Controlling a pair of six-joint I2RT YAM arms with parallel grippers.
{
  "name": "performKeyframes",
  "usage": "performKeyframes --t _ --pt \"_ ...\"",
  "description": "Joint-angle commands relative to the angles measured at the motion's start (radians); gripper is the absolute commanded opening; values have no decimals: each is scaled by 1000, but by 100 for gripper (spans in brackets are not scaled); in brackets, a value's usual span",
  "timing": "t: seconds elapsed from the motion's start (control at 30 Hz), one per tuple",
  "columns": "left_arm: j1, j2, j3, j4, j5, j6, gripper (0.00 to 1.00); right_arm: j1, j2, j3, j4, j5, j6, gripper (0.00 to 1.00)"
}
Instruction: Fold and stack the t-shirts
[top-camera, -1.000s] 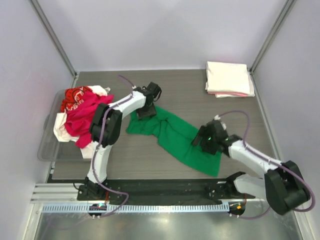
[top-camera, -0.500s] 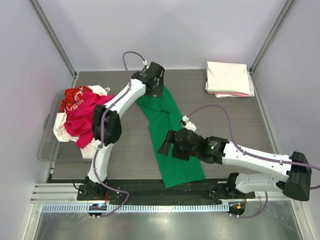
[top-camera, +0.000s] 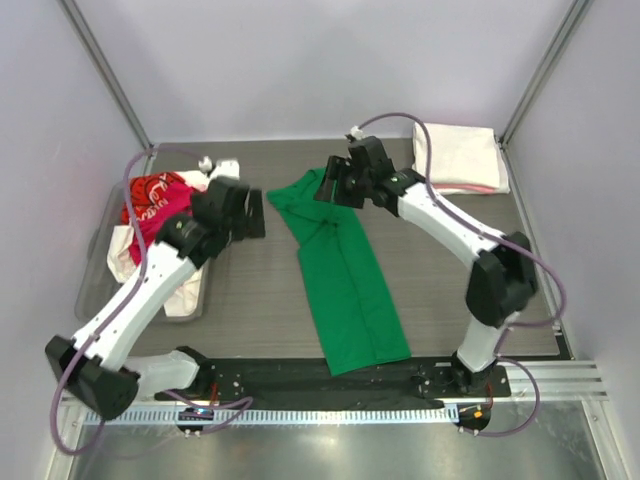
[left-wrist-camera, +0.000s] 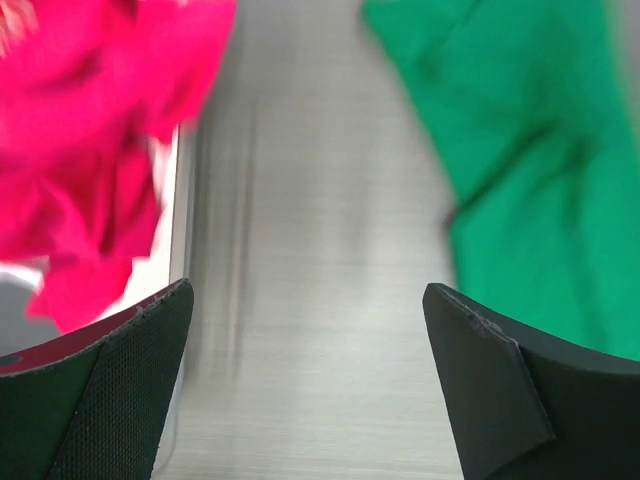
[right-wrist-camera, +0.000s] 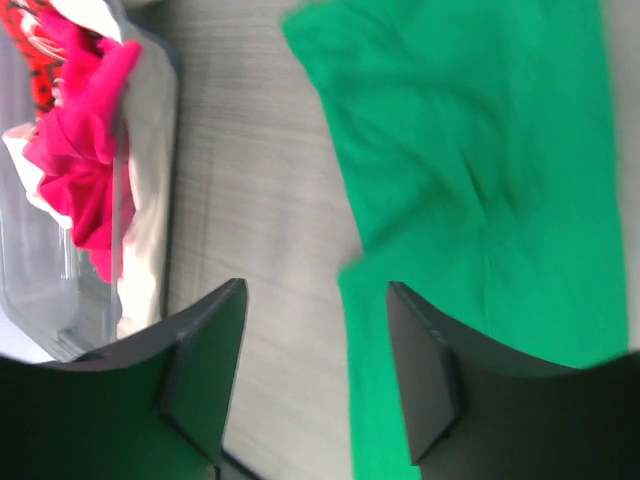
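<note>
Plain bright green cotton t-shirt (top-camera: 345, 280): folded into 1 long narrow strip, flat on the dark grey wood-grain table (top-camera: 250, 310), wider end toward the back wall, near end at the table's front edge.

Left gripper (top-camera: 250, 212): over bare table between the clear plastic bin (top-camera: 92, 298) and the green strip. Its 2 fingers (left-wrist-camera: 120, 390) are spread wide and hold nothing.

Right gripper (top-camera: 335, 185): above the far end of the strip. Its 2 fingers (right-wrist-camera: 200, 370) stand moderately apart, with only the table and the shirt's edge seen below the gap.

The bin, at the table's left side, holds a loose heap: 1 magenta-red tee (top-camera: 165, 215), 1 red tee with white print (top-camera: 148, 190), and white cloth (top-camera: 185, 295) draped over the rim.

Folded stack (top-camera: 455, 155): a cream-white tee on a pink one, in the far right corner, well apart from the left gripper.
</note>
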Motion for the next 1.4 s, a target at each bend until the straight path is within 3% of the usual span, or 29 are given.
performKeyframes --t 0.0,0.13,0.27,0.4,0.57,0.8,0.97,1.13,1.37 --pt "0 -158 -256 56 43 -55 97 -65 170 177 98 -256 -161 61" --pt "1 -387 -404 36 108 -97 95 -76 491 396 115 -400 -157 56" --pt "-2 -529 -481 50 99 -111 95 -77 683 598 119 -413 -123 53" --pt "-2 -529 -478 95 -20 -74 95 -89 810 699 117 -376 -123 53" --pt "-2 -448 -455 66 12 -77 92 -160 938 777 135 -310 -102 53" --pt "-2 -433 -468 69 -17 -89 92 -235 1005 714 284 -99 47 56" --pt "-3 -411 -467 64 -33 -92 92 -260 1082 826 344 -156 98 56" --pt "-2 -391 -458 52 -20 -100 92 -252 1043 894 384 -327 51 73" --pt "0 -429 -475 70 -36 -135 93 -235 594 710 343 -312 -49 86"
